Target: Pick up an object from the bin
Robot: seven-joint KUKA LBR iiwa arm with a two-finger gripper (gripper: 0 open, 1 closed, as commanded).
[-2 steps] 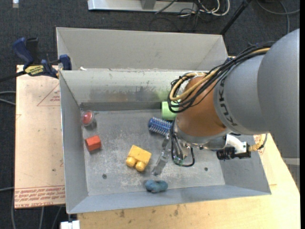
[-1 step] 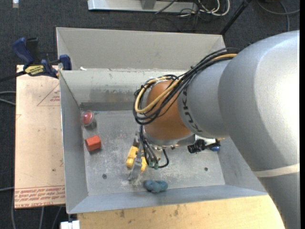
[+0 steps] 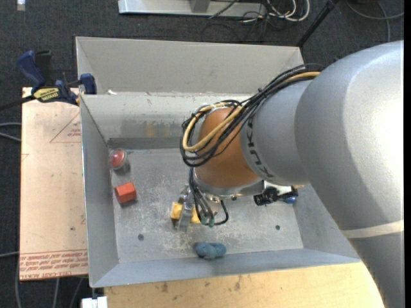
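Note:
My gripper (image 3: 191, 204) hangs low over the middle of the bin floor, mostly hidden under the arm's wrist. A small yellow thing (image 3: 177, 211) lies right at its tip on the left side; whether it is touching or gripped I cannot tell. A blue-grey lump (image 3: 210, 250) rests just in front of the gripper, against the bin's near wall. To the right of the gripper lies a black and blue thing (image 3: 276, 196), partly under the arm.
An orange-red cube (image 3: 125, 192) sits on the floor at the left, and a red round thing (image 3: 117, 159) lies behind it near the back left corner. The arm covers the bin's right half.

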